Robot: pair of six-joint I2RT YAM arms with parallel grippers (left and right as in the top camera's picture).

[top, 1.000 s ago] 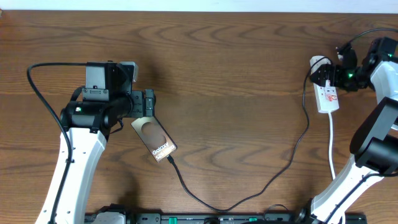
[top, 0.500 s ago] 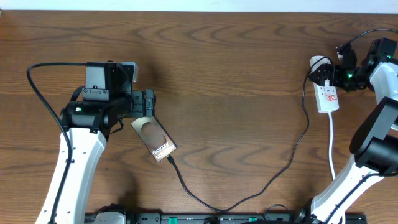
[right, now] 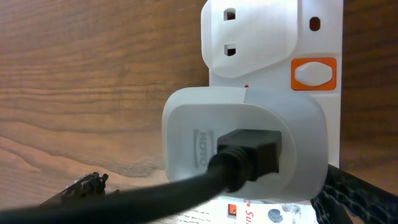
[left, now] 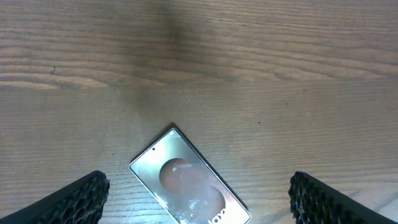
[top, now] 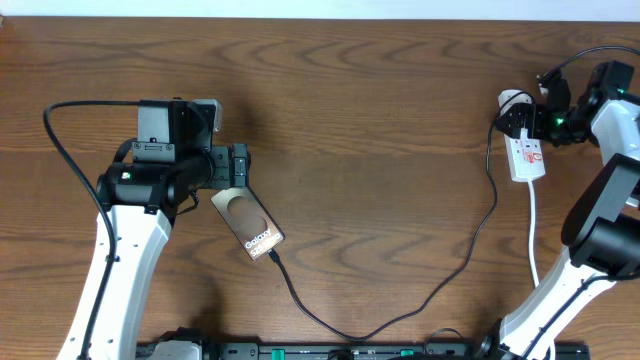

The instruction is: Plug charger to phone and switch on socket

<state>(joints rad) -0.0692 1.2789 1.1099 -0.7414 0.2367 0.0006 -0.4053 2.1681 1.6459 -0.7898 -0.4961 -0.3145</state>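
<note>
At left centre of the overhead view, the left gripper [top: 240, 166] has its jaws spread wide, grasping nothing. The phone [top: 248, 225] lies flat on the bench [top: 380, 120] just below them (lettered end toward lower right). The charger [top: 289, 285] meets that end, then curves right and up to the socket [top: 527, 155] at upper right. There the right gripper [right: 214, 193] holds its 2 jaws released, one on either side of the white adapter [right: 242, 143].

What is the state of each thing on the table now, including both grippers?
phone, lying flat, face up.
charger, tip at the phone's lower end, seemingly plugged in.
socket, white adapter plugged in; switch position unclear.
left gripper, open, above the phone.
right gripper, open, at the socket.
</note>
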